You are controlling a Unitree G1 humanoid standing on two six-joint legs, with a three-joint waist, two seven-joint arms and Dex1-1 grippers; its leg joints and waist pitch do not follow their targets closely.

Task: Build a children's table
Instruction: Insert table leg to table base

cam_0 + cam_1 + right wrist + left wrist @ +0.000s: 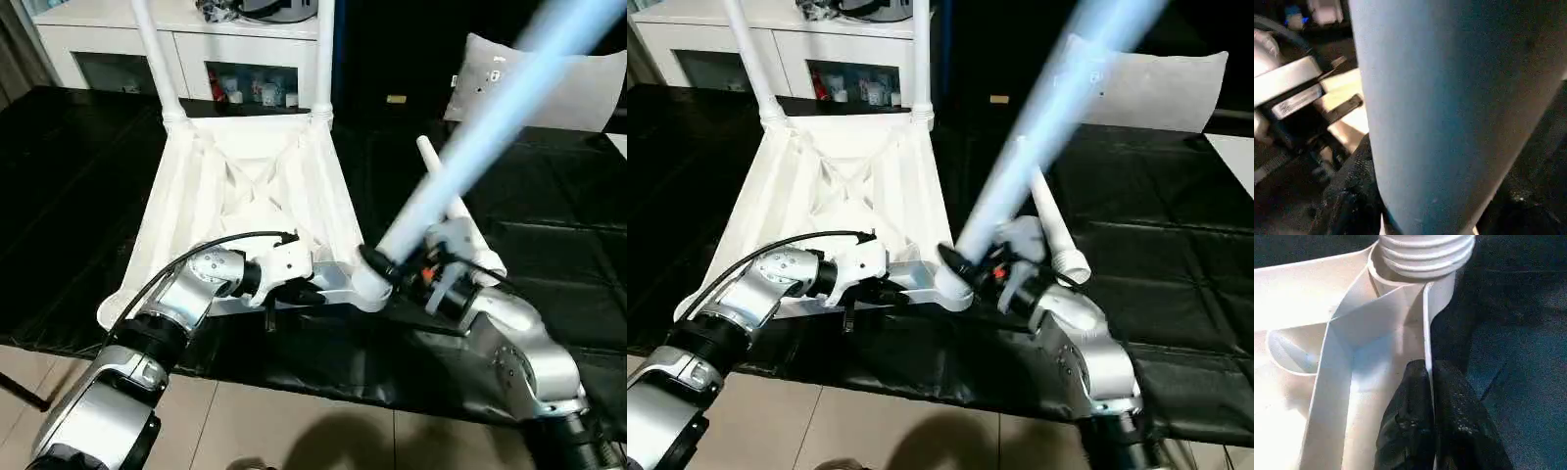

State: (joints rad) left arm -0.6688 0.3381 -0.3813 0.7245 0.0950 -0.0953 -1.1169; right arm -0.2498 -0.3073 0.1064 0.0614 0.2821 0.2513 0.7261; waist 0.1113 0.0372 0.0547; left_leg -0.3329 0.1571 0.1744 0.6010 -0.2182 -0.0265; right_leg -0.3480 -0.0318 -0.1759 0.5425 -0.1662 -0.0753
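The white table top (245, 186) is lying upside down on the black mat (549, 225), its ribs facing up. Two legs (157, 59) are already standing in the far corner sockets, at about 11 and 12 o'clock. The left gripper (1429, 382) is pinching the table top's thin side wall near the corner at 5 o'clock, its two black fingers (1459, 416) squeezed onto the wall. The right gripper (377, 266) is holding a third leg (490, 122), which is tilting up toward 1 o'clock with its low end at that same corner. A fourth leg (443, 201) is lying on the mat just beside it, at 3 o'clock.
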